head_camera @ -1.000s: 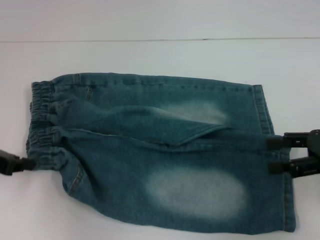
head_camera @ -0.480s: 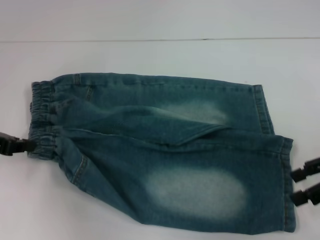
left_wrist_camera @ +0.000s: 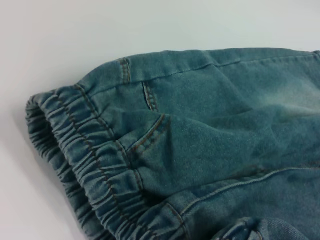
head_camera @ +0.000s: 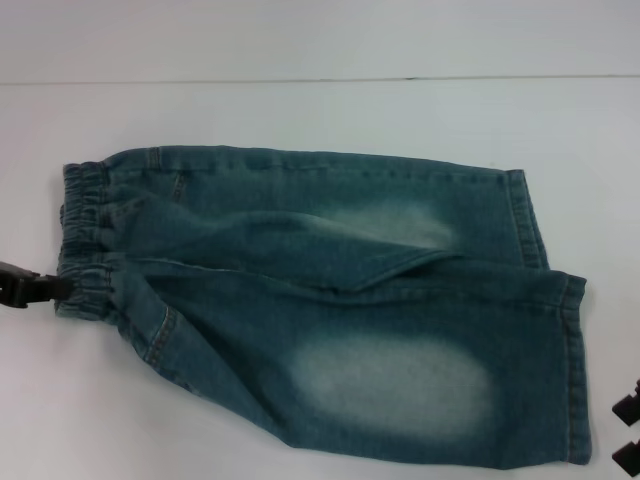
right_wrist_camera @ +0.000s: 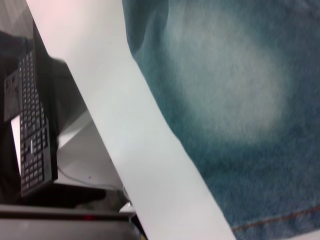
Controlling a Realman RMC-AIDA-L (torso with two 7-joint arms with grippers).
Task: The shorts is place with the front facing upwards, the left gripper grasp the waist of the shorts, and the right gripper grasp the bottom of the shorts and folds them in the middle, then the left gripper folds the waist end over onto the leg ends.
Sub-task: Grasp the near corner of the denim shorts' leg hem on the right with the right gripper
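Nearest me, at the low right corner of the head view, my right gripper (head_camera: 628,433) shows only two black fingertips with a gap between them, parted and holding nothing, just off the table-side corner of the near leg hem. The bottom of the shorts (head_camera: 572,370) lies just beside those tips, toward my left, and the two are apart, not touching. My right wrist view looks down on the pale faded patch (right_wrist_camera: 235,85) of that near leg and the white table (right_wrist_camera: 145,150) edge, with a black keyboard (right_wrist_camera: 31,125) beyond it, off the table. The shorts (head_camera: 320,300) lie flat, front up, their long axis running across me from left to right: gathered band at my left, hems at my right. My left gripper (head_camera: 30,290) sits at the waist of the shorts (head_camera: 85,245), its dark tip meeting the near end of the elastic band; its fingers are closed, and I judge it is most likely pinching the band. The left wrist view shows the ruffled band and a small pocket (left_wrist_camera: 150,135) beside it, but none of my fingers. So the left claw is already at its end, while the right must reach leftward onto the hem. Farthest off lies the rear leg (head_camera: 400,190).
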